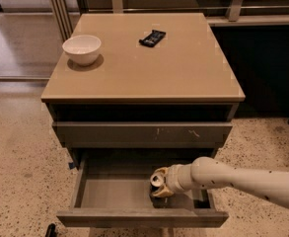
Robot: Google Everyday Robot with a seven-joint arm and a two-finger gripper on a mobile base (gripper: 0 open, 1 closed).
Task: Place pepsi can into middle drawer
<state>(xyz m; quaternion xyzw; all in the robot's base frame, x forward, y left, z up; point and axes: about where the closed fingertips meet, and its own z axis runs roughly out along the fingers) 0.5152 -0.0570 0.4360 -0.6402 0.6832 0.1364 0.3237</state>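
The pepsi can [157, 180] shows its silver top and dark side, tilted, inside the open middle drawer [109, 194]. The drawer is pulled out under the closed drawer front with pale scratch marks [144, 134]. My gripper [160, 182] reaches in from the right on a white arm [233, 177]. Its tan fingers [162, 171] are closed around the can, at the right of the drawer's middle, low over its grey floor. The can's lower part is hidden by the fingers.
A white bowl [82, 49] stands at the back left of the tan cabinet top [149, 68]. A flat black snack wrapper [152, 37] lies at the back middle. Speckled floor surrounds the cabinet. A dark wall is at the right.
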